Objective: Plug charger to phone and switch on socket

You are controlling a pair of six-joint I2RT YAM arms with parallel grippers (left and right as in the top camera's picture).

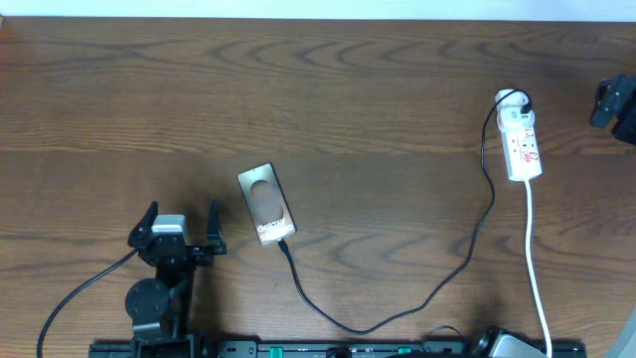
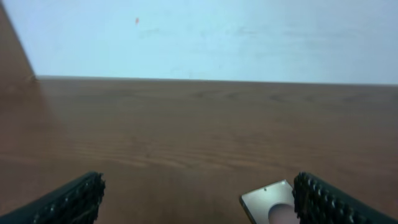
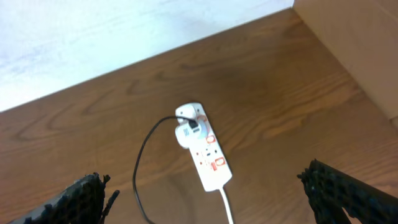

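Note:
The phone point(image 1: 266, 204) lies flat on the table, its lettered end toward me. The charger point(image 1: 303, 293) runs from the phone's near end, where its tip meets the phone, in a loop to a white adapter point(image 1: 514, 99) in the socket point(image 1: 524, 144) at the right. My left gripper point(image 1: 182, 214) is open and empty, left of the phone; a phone corner point(image 2: 267, 199) shows beside its right finger in the left wrist view. My right gripper point(image 3: 208, 186) is wide open above the socket point(image 3: 208, 158), touching nothing. The charger point(image 3: 138, 168) curves past its left finger.
The socket's white cord point(image 1: 537, 268) runs to the table's front edge. A dark part of the right arm point(image 1: 608, 102) sits at the right edge. A pale wall point(image 2: 199, 37) stands behind the table. A lighter brown surface point(image 3: 360, 50) lies at the right.

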